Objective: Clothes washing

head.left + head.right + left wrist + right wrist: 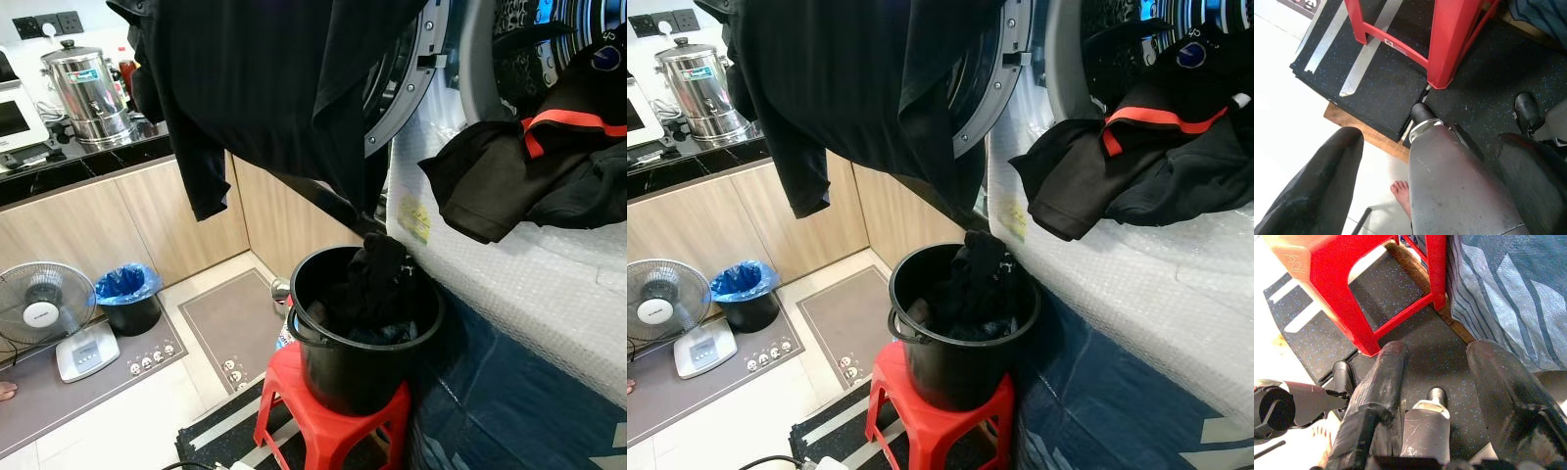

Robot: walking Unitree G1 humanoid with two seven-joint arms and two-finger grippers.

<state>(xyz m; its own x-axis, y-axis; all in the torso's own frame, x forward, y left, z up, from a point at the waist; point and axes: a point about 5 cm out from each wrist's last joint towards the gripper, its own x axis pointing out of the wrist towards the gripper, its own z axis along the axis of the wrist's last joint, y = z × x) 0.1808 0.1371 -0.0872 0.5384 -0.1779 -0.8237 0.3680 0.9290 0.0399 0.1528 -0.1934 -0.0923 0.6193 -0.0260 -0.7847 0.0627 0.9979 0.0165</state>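
Note:
A black bucket stuffed with dark clothes stands on a red plastic stool beside the washing machine. One large black garment hangs spread out high across the open washer door. A black garment with a red stripe spills out of the drum mouth onto the bubble-wrapped machine front. Both arms hang low by the stool. My left gripper is open over the dark floor mat, holding nothing. My right gripper is open beside the stool's leg, also holding nothing.
A floor fan and a blue-lined bin stand at the left by the wooden cabinets. A steel urn sits on the counter. A person's bare foot is close behind my leg.

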